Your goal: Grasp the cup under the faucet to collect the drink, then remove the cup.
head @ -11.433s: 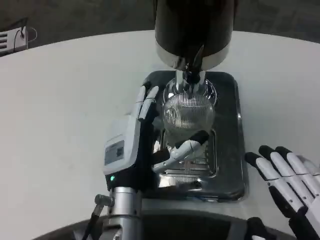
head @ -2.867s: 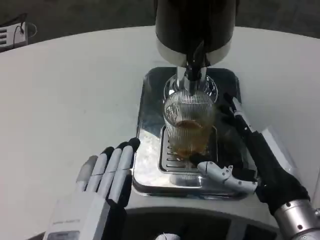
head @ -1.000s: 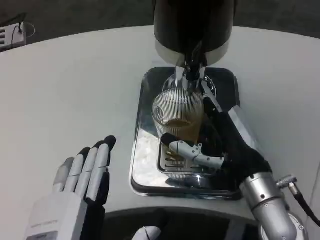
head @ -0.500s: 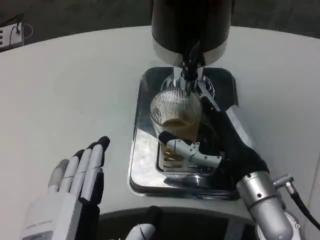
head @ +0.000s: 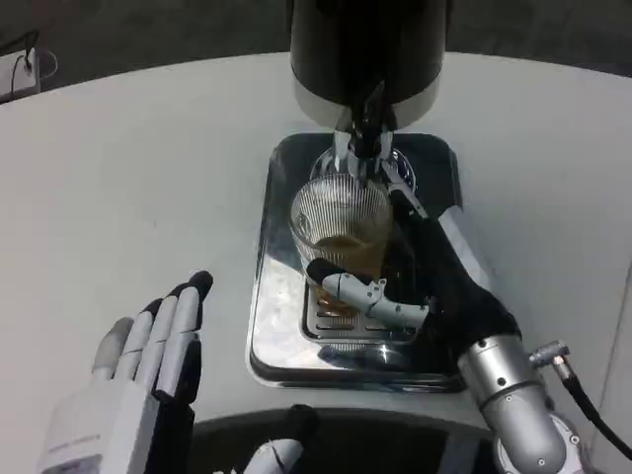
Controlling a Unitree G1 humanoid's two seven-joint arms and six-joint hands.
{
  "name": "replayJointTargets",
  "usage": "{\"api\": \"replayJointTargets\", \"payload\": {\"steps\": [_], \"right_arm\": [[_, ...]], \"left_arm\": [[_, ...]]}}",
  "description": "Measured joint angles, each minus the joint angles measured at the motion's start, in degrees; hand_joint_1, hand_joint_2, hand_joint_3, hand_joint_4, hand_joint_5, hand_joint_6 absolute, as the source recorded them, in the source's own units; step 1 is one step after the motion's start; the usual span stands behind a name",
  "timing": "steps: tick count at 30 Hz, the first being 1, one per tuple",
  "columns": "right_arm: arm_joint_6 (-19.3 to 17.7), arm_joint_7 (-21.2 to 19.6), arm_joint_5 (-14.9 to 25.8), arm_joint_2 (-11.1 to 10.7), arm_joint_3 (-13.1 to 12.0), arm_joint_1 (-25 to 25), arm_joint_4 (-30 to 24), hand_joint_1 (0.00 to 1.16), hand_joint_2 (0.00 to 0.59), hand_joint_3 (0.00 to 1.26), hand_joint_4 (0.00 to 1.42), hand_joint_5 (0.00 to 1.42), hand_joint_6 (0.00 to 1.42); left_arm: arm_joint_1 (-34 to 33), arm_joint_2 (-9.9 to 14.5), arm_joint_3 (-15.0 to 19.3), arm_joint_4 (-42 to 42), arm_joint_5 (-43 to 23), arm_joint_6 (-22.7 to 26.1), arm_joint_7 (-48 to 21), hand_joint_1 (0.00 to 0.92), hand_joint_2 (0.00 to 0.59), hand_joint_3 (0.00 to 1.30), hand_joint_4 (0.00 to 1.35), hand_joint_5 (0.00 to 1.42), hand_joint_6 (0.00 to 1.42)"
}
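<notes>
Right hand (head: 425, 286) open around the ribbed glass cup (head: 341, 237) beneath the faucet (head: 363, 133).
The cup stands upright on the grate of the steel drip tray (head: 272, 336), directly below the faucet of the dark dispenser (head: 365, 49), and holds amber drink in its lower part. The right hand's fingers (head: 360, 291) wrap the cup from the right, the thumb lying across its near side, but the cup is not yet held. The left hand (head: 148, 365) is raised over the white desk (head: 128, 188), well apart from the tray, fingers straight, close together and holding nothing. The glass is judged rigid, fragile and possibly slippery; part-filled, it is heavier and liable to spill, so a mid-wall hold and a level lift appear advisable.
</notes>
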Motion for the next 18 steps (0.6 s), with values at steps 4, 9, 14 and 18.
{"api": "replayJointTargets", "payload": {"steps": [4,9,14,18], "right_arm": [[-0.3,-0.29,0.12,0.29,-0.01,-0.08,0.33,0.73,0.194,0.13,0.23,0.2,0.28],[-0.44,-0.69,0.38,0.68,-0.02,-0.18,0.52,0.76,0.186,0.19,0.28,0.26,0.34],[-0.56,-1.03,1.33,1.53,0.09,-0.3,0.91,0.82,0.176,0.23,0.33,0.34,0.49],[-0.68,-1.31,1.99,2.18,0.16,-0.32,1.49,0.85,0.179,0.27,0.38,0.44,0.69]], "left_arm": [[-0.06,-0.22,0.03,-0.07,0.0,0.16,-0.26,0.0,0.191,0.0,0.0,0.03,0.0],[-0.22,-0.43,0.04,-0.09,0.01,0.49,-0.63,0.0,0.192,0.0,0.0,0.03,0.0],[-0.27,-0.67,0.32,-0.39,0.0,1.13,-1.13,0.0,0.192,0.0,0.0,0.04,0.0],[-0.16,-0.82,0.59,-0.76,-0.07,1.62,-1.17,0.0,0.192,0.0,0.0,0.04,0.0]]}}
